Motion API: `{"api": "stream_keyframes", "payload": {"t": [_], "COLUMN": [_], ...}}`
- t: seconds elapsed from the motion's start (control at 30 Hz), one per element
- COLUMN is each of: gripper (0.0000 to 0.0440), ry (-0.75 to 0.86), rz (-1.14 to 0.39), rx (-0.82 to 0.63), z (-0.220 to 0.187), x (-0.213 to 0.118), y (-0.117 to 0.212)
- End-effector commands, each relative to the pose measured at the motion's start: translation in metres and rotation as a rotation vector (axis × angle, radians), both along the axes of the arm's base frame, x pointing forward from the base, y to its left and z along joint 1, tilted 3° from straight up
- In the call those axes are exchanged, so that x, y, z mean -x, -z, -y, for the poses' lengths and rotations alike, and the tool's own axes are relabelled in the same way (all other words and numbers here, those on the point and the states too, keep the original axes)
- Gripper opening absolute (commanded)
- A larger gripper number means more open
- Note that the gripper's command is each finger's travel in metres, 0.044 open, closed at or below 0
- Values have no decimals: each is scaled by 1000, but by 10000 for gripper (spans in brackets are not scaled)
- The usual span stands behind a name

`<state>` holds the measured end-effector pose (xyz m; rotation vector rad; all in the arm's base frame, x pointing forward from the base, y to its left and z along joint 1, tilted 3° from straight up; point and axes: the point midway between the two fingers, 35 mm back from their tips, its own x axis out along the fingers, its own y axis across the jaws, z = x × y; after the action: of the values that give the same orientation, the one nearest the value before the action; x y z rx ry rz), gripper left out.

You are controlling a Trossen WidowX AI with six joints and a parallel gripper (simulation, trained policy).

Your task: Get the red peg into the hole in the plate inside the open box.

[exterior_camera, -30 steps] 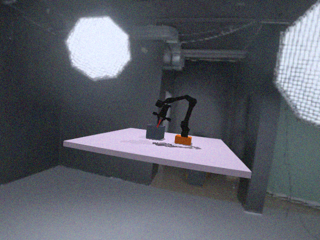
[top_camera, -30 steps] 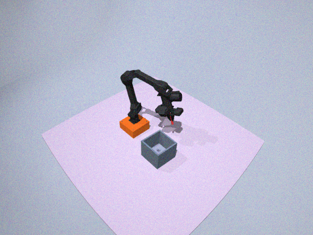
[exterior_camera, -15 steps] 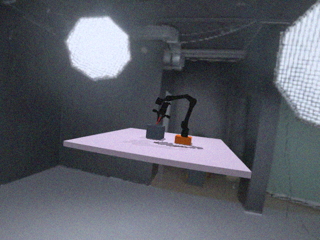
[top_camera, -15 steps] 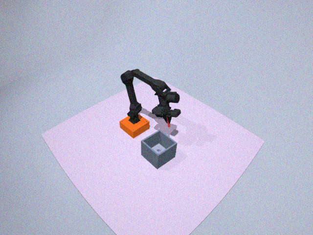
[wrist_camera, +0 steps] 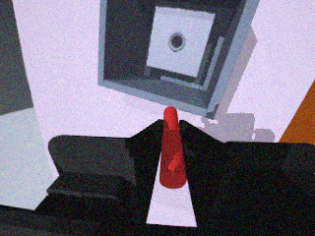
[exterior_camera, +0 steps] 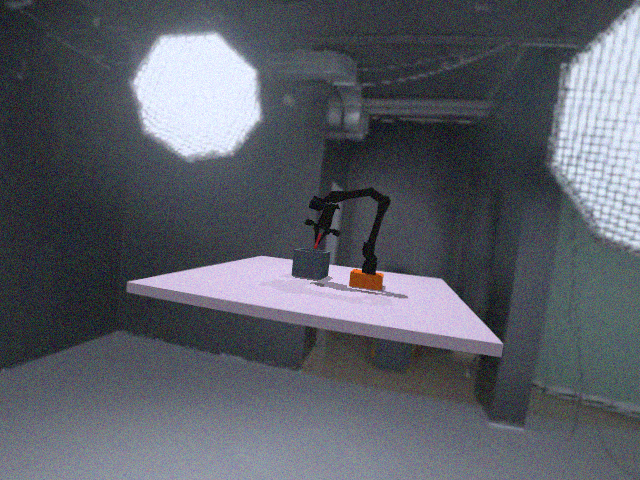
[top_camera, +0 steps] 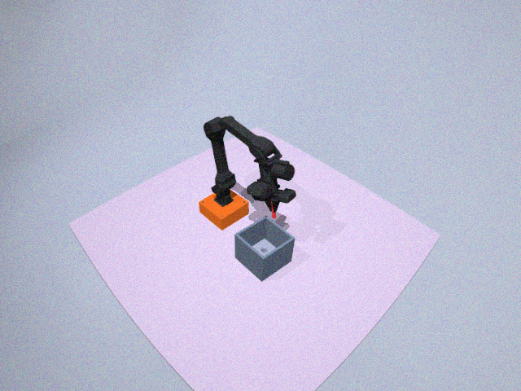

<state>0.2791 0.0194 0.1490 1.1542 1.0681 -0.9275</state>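
We have the red peg (top_camera: 273, 213) (exterior_camera: 317, 240) (wrist_camera: 172, 152) clamped in our gripper (top_camera: 274, 206) (exterior_camera: 317, 241) (wrist_camera: 170, 124), lifted just outside the open box (top_camera: 278, 257) (exterior_camera: 310, 264) (wrist_camera: 153, 98), so 1 part, the pick, is done. We have 2 left: bringing it over and lowering it, then seating it in the plate's hole (top_camera: 264, 249) (wrist_camera: 176, 41). Its long axis leans off vertical, lower end towards the box.

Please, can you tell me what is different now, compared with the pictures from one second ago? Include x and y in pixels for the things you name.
The pincer (top_camera: 273, 208) (exterior_camera: 316, 242) (wrist_camera: 170, 124), shut on the red peg (top_camera: 273, 215) (exterior_camera: 317, 240) (wrist_camera: 172, 169), has moved a little toward the open box (top_camera: 248, 251) (exterior_camera: 310, 264) (wrist_camera: 101, 49), and in the exterior view it looks slightly higher. Nothing was let go. The box and the orange base (top_camera: 221, 221) (exterior_camera: 366, 280) (wrist_camera: 306, 120) stayed in place.
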Motion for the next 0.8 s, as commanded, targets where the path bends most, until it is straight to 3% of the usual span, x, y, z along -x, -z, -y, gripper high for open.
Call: {"api": "stream_keyframes", "payload": {"t": [0.0,0.77], "gripper": [0,0], "ry": [1,18], "rz": [-14,-100], "rx": [8,16], "z": [7,55], "x": [-3,-19], "y": [2,30]}}
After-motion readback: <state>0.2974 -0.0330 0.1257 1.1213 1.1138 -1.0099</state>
